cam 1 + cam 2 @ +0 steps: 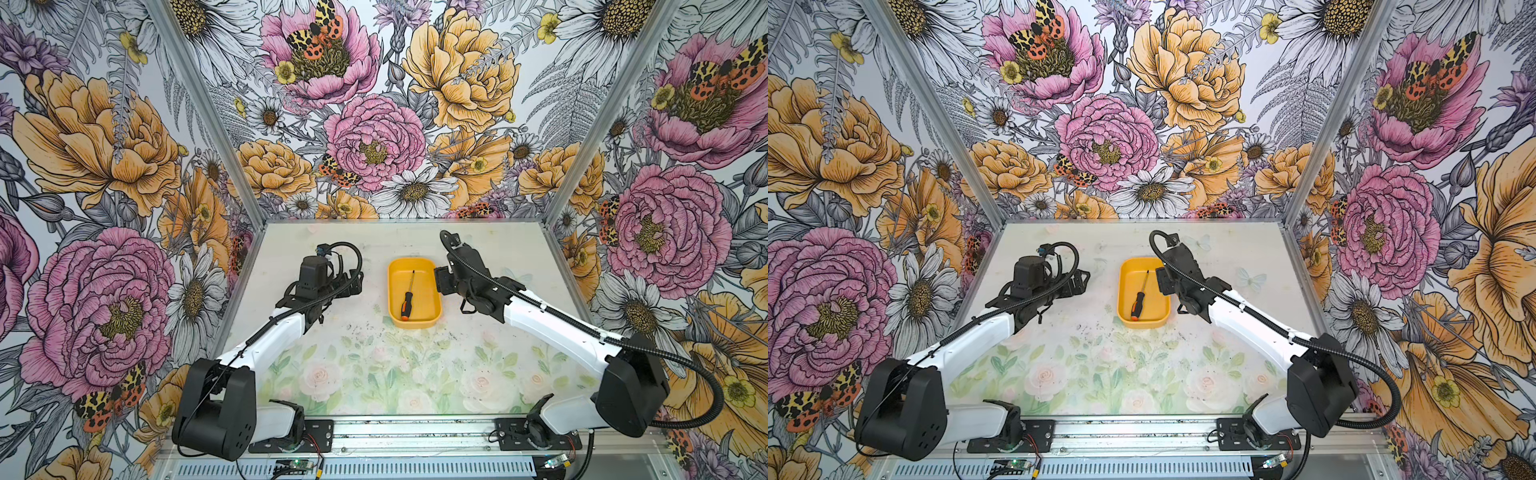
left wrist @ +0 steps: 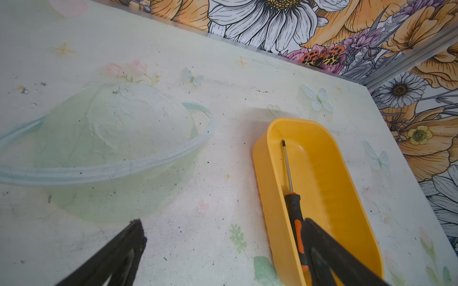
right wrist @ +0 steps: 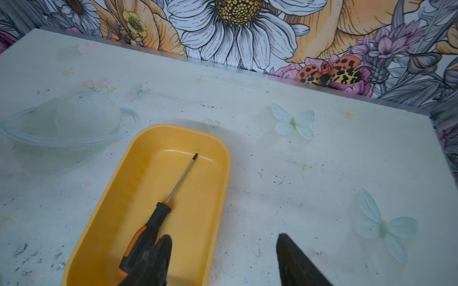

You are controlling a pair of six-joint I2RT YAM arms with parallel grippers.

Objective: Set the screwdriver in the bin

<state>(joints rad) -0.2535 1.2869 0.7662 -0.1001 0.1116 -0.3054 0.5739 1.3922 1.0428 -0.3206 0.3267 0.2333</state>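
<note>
The slim screwdriver with the black-and-orange handle [image 1: 405,305] lies flat inside the shallow yellow plastic bin [image 1: 430,291], so the job looks basically done. The right gripper [image 3: 223,260] has its fingers spread wide and empty at the bin's edge. The left gripper [image 2: 223,257] is wide and empty too.

Robot lab cell: floral-papered walls [image 1: 374,124] on aluminium frame [image 1: 208,116], two arms [image 1: 270,332] bolted to a rail [image 1: 415,432] by a printed bench [image 1: 395,374], cabling [image 1: 721,399] exposed.

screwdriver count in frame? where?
1. The screwdriver lies flat inside the bin, handle at the near end, tip pointing to the far end. No other shows in any view, and none looks hidden.
</note>
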